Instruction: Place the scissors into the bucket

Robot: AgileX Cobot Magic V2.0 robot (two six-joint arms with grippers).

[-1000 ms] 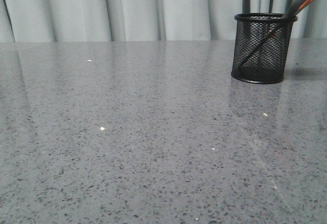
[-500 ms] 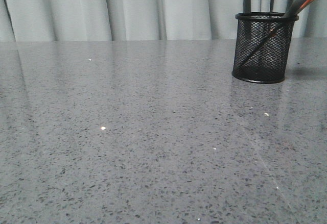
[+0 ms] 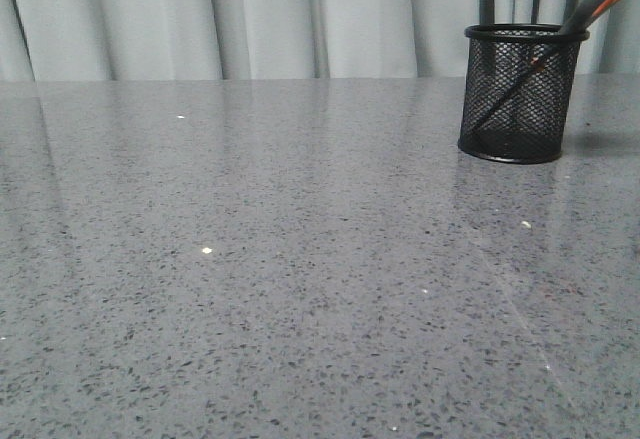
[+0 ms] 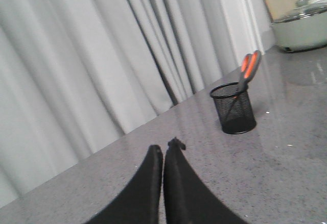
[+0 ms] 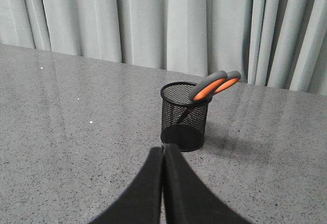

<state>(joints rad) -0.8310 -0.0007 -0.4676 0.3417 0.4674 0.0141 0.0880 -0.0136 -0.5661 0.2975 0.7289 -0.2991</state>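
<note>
Scissors (image 5: pixel 212 87) stand blades-down in the bucket (image 5: pixel 184 117) on the bench (image 3: pixel 250 259), handles leaning over its rim. Both hands, left (image 4: pixel 163 155) and right (image 5: pixel 163 155), are pressed together, empty, well apart from it. Placement appears complete; next calls only for retreat.

Work surface: grey speckled stone-look table (image 3: pixel 300 289), glossy — faint reflections of the backdrop run across it. A few small white flecks lie scattered on the top, well apart from each other. Backdrop: pale grey pleated curtain (image 3: pixel 260 14) hanging along the table's far edge, folds vertical. Left wrist view only: a pale green lidded pot (image 4: pixel 301 26) sits on the table at the frame's edge, a white vertical frame (image 4: pixel 244 9) near it — detail too blurred to read.
</note>
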